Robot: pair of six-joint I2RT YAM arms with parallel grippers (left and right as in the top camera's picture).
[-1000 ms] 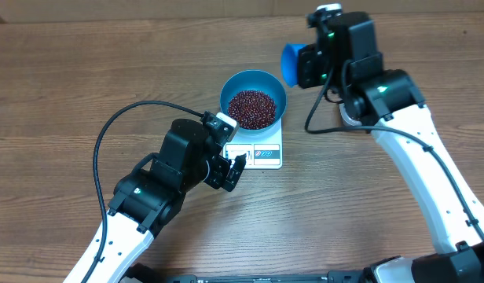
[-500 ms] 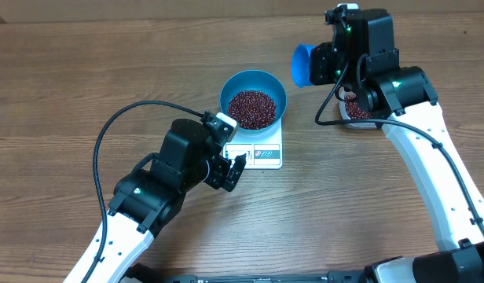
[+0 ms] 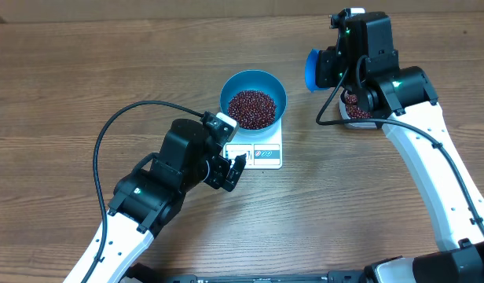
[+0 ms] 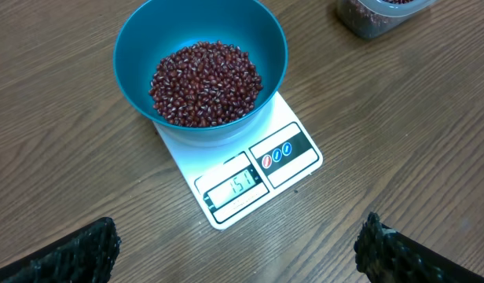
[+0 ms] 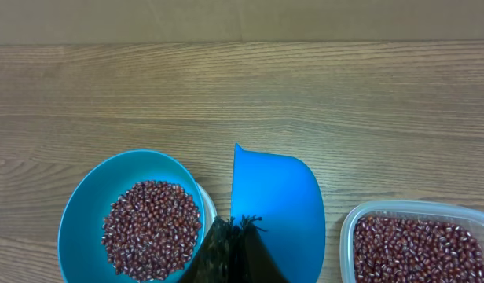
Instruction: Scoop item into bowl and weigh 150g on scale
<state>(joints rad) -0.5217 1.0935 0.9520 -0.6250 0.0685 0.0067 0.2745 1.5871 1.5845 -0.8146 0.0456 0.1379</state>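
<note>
Swung away from the bowl toward the tub, the scoop sits clamped in right fingers; left fingers gape apart.

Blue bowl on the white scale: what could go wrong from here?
The round blue bowl overhangs the small white square scale; a nudge from the open left tool nearby could shift it and alter the reading.
The display appears to read 151, so adding more from the clear plastic tub would overshoot.
The right tool, shut on the small blue plastic scoop, could clip the bowl's rim.
</note>
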